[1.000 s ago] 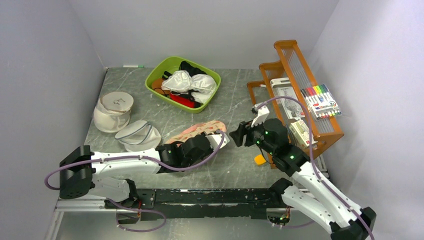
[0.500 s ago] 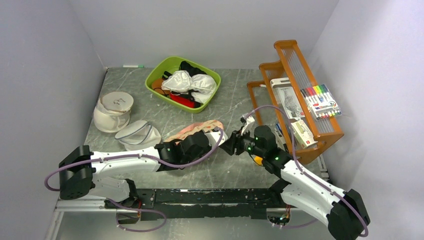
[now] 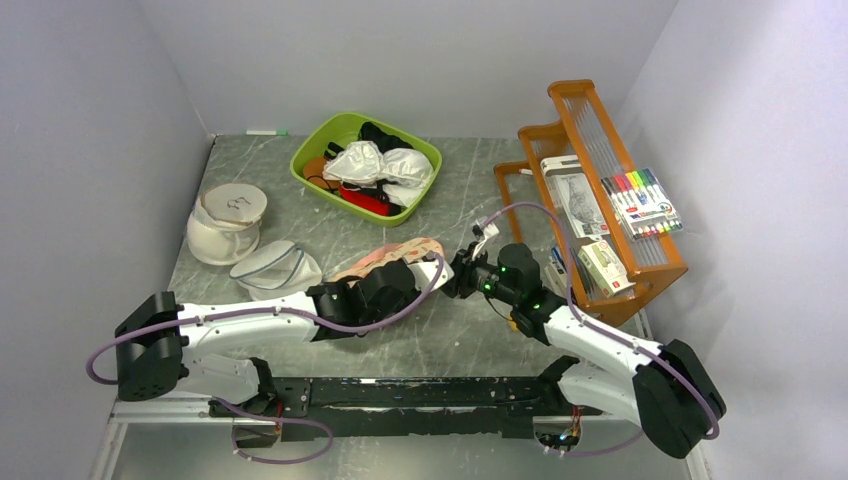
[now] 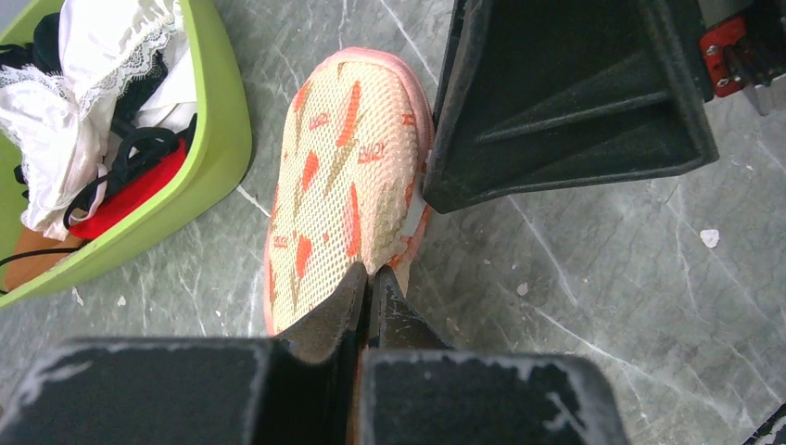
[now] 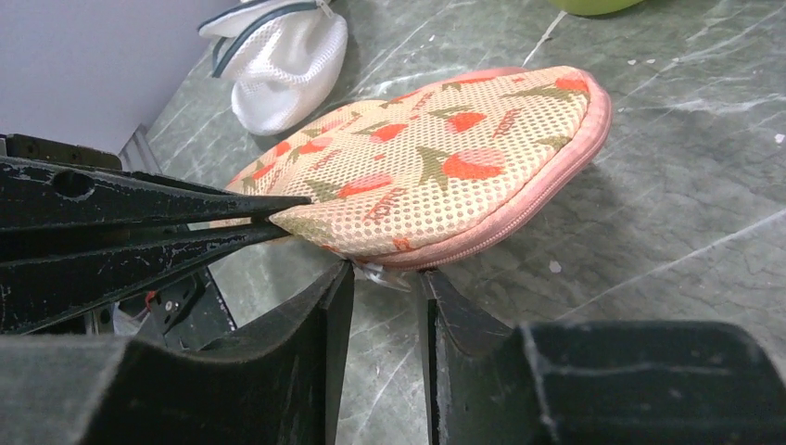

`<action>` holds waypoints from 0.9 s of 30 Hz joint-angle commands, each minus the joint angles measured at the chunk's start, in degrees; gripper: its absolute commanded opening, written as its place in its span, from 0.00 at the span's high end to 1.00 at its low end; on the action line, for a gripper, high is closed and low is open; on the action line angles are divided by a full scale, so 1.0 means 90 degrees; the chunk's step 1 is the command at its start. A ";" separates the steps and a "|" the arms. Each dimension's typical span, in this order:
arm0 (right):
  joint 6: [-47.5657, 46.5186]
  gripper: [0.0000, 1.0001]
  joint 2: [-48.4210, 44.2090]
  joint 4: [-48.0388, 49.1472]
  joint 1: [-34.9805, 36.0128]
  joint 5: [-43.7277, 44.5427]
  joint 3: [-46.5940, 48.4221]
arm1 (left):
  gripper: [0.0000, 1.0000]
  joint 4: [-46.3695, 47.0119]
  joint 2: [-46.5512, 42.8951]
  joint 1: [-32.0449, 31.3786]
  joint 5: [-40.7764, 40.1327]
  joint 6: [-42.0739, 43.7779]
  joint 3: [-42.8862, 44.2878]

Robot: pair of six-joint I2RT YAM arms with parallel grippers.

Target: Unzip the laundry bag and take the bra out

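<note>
The laundry bag (image 3: 405, 254), pale pink mesh with orange-red print, is held up above the table; it also shows in the left wrist view (image 4: 348, 167) and the right wrist view (image 5: 436, 158). Its zip runs closed along the pink edge (image 5: 519, 218). My left gripper (image 4: 369, 278) is shut on the bag's near edge (image 3: 425, 272). My right gripper (image 5: 385, 269) is open, its fingertips either side of a small clear tab (image 5: 394, 273) at the bag's edge, right next to the left fingers (image 5: 185, 222). The black bra is hidden.
A green bin (image 3: 310, 160) with white bras and red items stands at the back. Two white mesh bags (image 3: 275, 268) (image 3: 228, 222) lie at the left. An orange wooden rack (image 3: 650, 270) with markers and boxes stands at the right.
My right gripper has moved left and down to the bag's right edge, beside the left gripper. The left gripper has kept its hold on the bag.
</note>
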 commanded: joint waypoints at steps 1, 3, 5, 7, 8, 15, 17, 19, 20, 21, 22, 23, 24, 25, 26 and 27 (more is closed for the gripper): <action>0.0174 0.69 0.0227 0.0709 -0.0021 -0.0284 0.0063 | 0.93 -0.0006 -0.0172 0.0058 0.0135 -0.0059 0.0174; 0.0225 0.70 0.0288 0.0788 -0.0013 -0.0368 0.0006 | 0.93 0.0000 -0.0196 0.0068 0.0134 -0.0059 0.0172; 0.0248 0.74 0.0271 0.0832 -0.0021 -0.0376 -0.0058 | 0.93 0.0006 -0.0218 0.0082 0.0156 -0.0064 0.0170; 0.0261 0.79 0.0221 0.0871 -0.0023 -0.0311 -0.0120 | 0.93 0.0001 -0.0221 0.0100 0.0178 -0.0061 0.0174; 0.0242 0.80 0.0210 0.0867 -0.0022 -0.0278 -0.0134 | 0.93 -0.0007 -0.0222 0.0107 0.0195 -0.0067 0.0179; -0.0014 0.89 0.0262 0.0423 -0.0024 -0.0162 -0.0001 | 0.93 -0.0033 -0.0201 0.0151 0.0202 -0.0079 0.0195; -0.0071 0.92 0.0206 0.0331 -0.0028 -0.0084 -0.0027 | 0.93 -0.0034 -0.0224 0.0169 0.0198 -0.0074 0.0194; -0.0136 0.97 0.0127 0.0222 -0.0027 0.0029 -0.0043 | 0.93 -0.0035 -0.0231 0.0180 0.0206 -0.0077 0.0198; -0.0163 0.99 0.0111 0.0130 -0.0030 0.0140 -0.0029 | 0.93 -0.0025 -0.0231 0.0189 0.0207 -0.0079 0.0191; -0.0198 1.00 0.0099 0.0027 -0.0029 0.0273 0.0005 | 0.93 -0.0030 -0.0231 0.0199 0.0209 -0.0079 0.0195; -0.0216 1.00 0.0089 -0.0115 -0.0025 0.0418 0.0030 | 0.93 -0.0033 -0.0231 0.0200 0.0216 -0.0079 0.0194; -0.0229 1.00 0.0083 -0.0215 -0.0031 0.0569 0.0063 | 0.93 -0.0033 -0.0231 0.0209 0.0222 -0.0079 0.0201; -0.0246 1.00 0.0089 -0.0280 -0.0030 0.0711 0.0090 | 0.93 -0.0038 -0.0231 0.0217 0.0228 -0.0079 0.0202; -0.0266 1.00 0.0087 -0.0353 -0.0029 0.0849 0.0122 | 0.93 -0.0042 -0.0223 0.0220 0.0232 -0.0079 0.0210; -0.0288 1.00 0.0102 -0.0457 -0.0027 0.1009 0.0164 | 0.93 -0.0056 -0.0221 0.0228 0.0225 -0.0079 0.0213; -0.0308 1.00 0.0130 -0.0568 -0.0031 0.1186 0.0213 | 0.93 -0.0069 -0.0217 0.0225 0.0223 -0.0070 0.0217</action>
